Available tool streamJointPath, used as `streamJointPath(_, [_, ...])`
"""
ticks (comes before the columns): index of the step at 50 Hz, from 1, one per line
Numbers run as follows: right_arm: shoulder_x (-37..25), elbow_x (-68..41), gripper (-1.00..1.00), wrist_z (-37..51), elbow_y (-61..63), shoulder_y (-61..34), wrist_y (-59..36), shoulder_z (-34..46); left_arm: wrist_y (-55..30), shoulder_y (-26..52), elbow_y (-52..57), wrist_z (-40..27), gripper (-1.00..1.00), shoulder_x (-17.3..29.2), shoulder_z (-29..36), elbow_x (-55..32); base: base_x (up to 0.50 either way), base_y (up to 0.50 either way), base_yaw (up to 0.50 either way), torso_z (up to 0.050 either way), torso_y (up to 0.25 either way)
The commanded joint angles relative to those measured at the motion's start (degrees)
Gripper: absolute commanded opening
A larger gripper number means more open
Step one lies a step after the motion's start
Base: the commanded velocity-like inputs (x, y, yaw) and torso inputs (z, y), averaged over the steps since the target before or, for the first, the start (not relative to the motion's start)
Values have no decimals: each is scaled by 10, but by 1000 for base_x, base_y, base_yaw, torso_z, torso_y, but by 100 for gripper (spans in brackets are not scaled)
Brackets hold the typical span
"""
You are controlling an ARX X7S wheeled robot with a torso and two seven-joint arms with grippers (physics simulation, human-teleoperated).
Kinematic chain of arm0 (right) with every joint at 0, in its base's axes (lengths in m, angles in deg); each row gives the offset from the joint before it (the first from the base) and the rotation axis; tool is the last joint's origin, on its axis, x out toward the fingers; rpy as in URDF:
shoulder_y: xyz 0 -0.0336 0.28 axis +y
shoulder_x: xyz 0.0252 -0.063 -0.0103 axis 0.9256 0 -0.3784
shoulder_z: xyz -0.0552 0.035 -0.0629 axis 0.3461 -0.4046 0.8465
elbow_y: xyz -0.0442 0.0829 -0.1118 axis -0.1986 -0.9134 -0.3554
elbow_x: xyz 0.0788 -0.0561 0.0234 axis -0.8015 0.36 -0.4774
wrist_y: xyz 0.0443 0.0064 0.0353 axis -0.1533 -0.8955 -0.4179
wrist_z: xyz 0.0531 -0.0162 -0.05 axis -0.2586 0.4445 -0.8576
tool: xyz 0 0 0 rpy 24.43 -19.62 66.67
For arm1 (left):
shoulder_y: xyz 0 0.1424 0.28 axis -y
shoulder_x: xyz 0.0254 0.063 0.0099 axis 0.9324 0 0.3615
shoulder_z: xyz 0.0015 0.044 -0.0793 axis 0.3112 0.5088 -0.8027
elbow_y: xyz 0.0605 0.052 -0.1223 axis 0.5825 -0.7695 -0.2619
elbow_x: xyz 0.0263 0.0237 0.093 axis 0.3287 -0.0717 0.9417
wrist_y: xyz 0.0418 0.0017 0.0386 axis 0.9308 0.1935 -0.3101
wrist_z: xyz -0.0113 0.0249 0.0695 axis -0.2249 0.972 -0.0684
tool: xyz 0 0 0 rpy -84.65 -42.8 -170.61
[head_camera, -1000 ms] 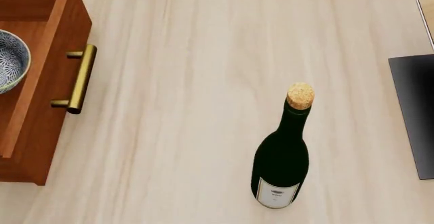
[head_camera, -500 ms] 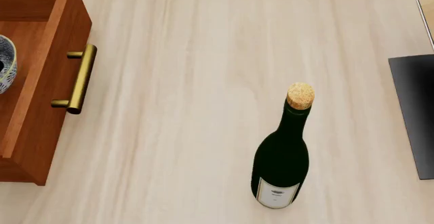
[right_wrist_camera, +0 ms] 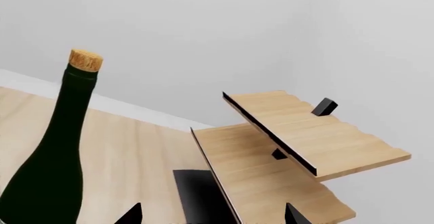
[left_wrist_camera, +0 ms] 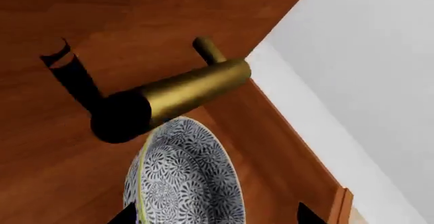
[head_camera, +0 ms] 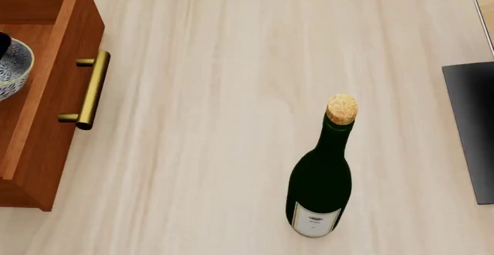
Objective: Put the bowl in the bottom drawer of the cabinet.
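1. On my head view the bowl (head_camera: 11, 69) sits at the far left edge, inside the open bottom drawer (head_camera: 46, 104) of the cabinet (head_camera: 34, 0), partly cut off by the frame.
2. The drawer's brass handle (head_camera: 91, 89) faces the pale wooden floor (head_camera: 231, 93), and the bowl lies on the other side of the drawer's front board from it.
3. In my left wrist view the bowl (left_wrist_camera: 186, 178) looks tilted on edge, between the two dark fingertips (left_wrist_camera: 125, 215) of the left gripper (left_wrist_camera: 217, 216) at the frame's edge.
4. The left gripper's tips stand on either side of the bowl, but I cannot tell whether they press on it or stand free.
5. A brass bar handle (left_wrist_camera: 169, 99) shows just beside the bowl's rim, against the reddish wood.
6. My right wrist view shows the right gripper (right_wrist_camera: 210, 215) with its tips apart and nothing between them.
7. Ahead of it stand the wine bottle (right_wrist_camera: 51, 153) with its cork, and the pale wood rack (right_wrist_camera: 291, 148) on a black base.
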Motion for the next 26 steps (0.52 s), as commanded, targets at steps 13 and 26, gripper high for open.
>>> streamJointPath(13, [0, 0, 100, 16, -20, -2, 18, 11, -79, 31, 629, -124, 100, 115, -8, -68, 0, 0, 0, 0, 0])
streamJointPath(26, [5, 5, 100, 15, -31, -29, 5, 27, -166, 97, 769, -187, 100, 155, 4, 101, 0, 0, 0, 0, 0])
